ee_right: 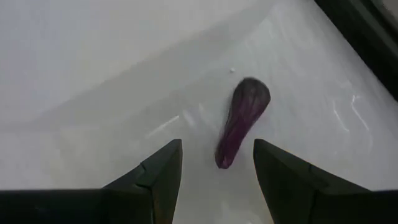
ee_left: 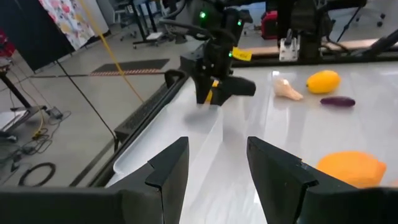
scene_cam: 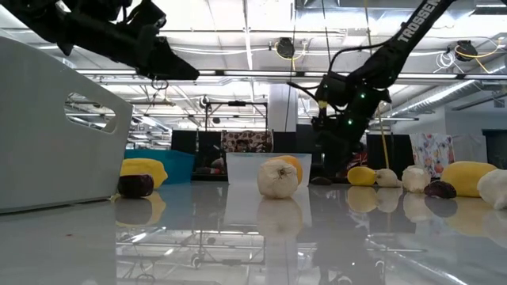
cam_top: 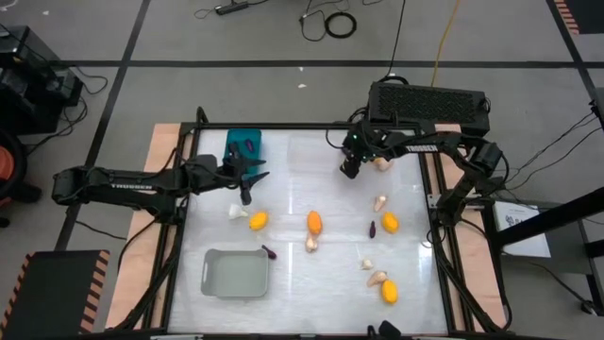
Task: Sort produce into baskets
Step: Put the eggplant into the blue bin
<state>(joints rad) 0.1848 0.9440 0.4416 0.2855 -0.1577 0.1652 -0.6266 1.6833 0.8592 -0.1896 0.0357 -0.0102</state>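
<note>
My right gripper (cam_top: 351, 170) hangs open at the table's far side, by the right end of the clear basket (cam_top: 311, 156). A dark purple eggplant (ee_right: 241, 121) lies on the pale surface below its fingers and is not touched by them. I cannot tell whether it lies inside the clear basket. My left gripper (cam_top: 247, 192) is open and empty, just in front of the teal basket (cam_top: 243, 144), which holds an eggplant (cam_top: 249, 145). The grey basket (cam_top: 236, 272) stands near the front left. Yellow-orange ovals, garlic bulbs and eggplants lie scattered on the table.
Loose pieces include garlic (cam_top: 236, 212), a yellow oval (cam_top: 258, 220), an orange oval (cam_top: 314, 222), garlic (cam_top: 310, 244), an eggplant (cam_top: 372, 228), a yellow oval (cam_top: 390, 223) and another (cam_top: 389, 291). An eggplant (cam_top: 268, 251) lies by the grey basket. A garlic bulb (cam_top: 380, 162) lies beside my right gripper.
</note>
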